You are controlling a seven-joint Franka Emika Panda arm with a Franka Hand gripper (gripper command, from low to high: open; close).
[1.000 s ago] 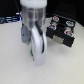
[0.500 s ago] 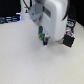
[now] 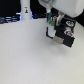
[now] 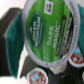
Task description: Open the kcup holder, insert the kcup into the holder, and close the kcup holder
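The kcup holder (image 3: 63, 34) is a black boxy unit on the white table at the exterior view's right. My gripper (image 3: 52, 22) hangs at its left upper edge, shut on the kcup (image 3: 51, 20), which shows as a small green spot between the fingers. In the wrist view the kcup (image 4: 45, 31) fills most of the picture: a green lid with a white rim, reading "Dark Magic". Beneath it other pods (image 4: 34, 76) sit in the holder's dark slots (image 4: 10, 47), so the holder appears open.
A white bottle-like object (image 3: 25, 10) stands at the back, at the exterior view's left. Dark blue clutter (image 3: 10, 20) lines the table's far edge. Another pod (image 4: 76, 57) lies in the holder beside the held one.
The arm has swung from the middle of the table toward the exterior view's right and back, bringing the gripper to the black holder.
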